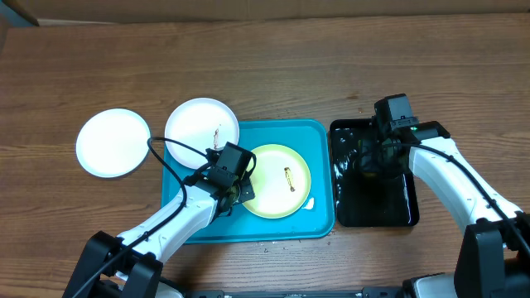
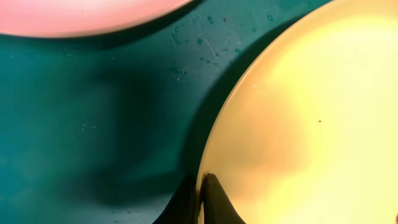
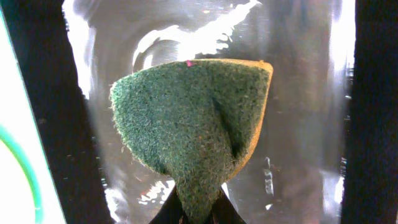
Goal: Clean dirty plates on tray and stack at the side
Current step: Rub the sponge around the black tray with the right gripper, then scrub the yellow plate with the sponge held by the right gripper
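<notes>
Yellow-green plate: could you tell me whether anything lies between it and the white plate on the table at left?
Yes. The smeared white plate, overlapping the tray's upper-left corner, sits roughly between the yellow-green plate and the white plate on the table. The left gripper, shut on the yellow-green rim, would likely need to lift over it.

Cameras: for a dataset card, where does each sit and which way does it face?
Overhead: fixed above the table, looking down on the turquoise tray and black tray; left arm and right arm show.
Left wrist: on the left arm, looking down past the left gripper pinching the rim of the yellow-green plate.
Right wrist: on the right arm, looking down past the right gripper holding a green sponge over the black tray.
Shared: overhead and left wrist show that plate on the turquoise tray.
</notes>
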Controlling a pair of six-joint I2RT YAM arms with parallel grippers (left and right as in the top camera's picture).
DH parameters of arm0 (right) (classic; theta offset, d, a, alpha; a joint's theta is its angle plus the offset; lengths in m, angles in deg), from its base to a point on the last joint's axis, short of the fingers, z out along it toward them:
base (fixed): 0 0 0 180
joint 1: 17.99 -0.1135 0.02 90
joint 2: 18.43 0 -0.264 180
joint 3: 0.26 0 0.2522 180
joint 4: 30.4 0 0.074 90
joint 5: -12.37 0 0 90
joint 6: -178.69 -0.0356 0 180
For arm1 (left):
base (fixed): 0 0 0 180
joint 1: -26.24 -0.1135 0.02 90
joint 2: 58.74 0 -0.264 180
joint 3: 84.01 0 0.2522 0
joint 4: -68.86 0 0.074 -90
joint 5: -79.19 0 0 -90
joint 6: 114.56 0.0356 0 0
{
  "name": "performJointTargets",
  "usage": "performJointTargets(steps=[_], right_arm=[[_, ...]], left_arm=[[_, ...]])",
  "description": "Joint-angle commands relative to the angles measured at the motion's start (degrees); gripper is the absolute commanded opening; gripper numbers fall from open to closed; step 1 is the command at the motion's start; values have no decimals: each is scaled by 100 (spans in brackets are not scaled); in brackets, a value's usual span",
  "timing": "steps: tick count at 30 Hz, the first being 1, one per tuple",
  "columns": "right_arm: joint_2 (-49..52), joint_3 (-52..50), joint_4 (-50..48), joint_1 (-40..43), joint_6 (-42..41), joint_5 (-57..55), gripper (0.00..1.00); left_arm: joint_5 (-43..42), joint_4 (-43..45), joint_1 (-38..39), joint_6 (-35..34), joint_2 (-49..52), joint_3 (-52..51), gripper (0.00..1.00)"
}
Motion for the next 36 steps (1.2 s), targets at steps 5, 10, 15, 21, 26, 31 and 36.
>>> performJointTargets(steps=[5, 10, 15, 21, 26, 31, 36], right_arm=[[-55, -33, -57, -22, 168, 315, 4], [-55, -11, -35, -22, 146, 297, 4], [-55, 243, 227, -22, -50, -46, 4], [-55, 625, 992, -22, -72, 385, 4], [-57, 658, 732, -144, 348, 2441, 4], [-57, 656, 240, -684, 343, 2586, 4], [-55, 638, -96, -1532, 269, 1755, 4]], left_arm=[[-195, -46, 13, -122, 66, -37, 4], [-190, -31, 13, -120, 66, -42, 6], [-190, -26, 13, -122, 66, -42, 7], [-186, -26, 13, -122, 66, -42, 8], [-188, -2, 13, -125, 66, -42, 9], [-190, -2, 13, -122, 66, -42, 8], [-188, -2, 13, -122, 66, -42, 8]])
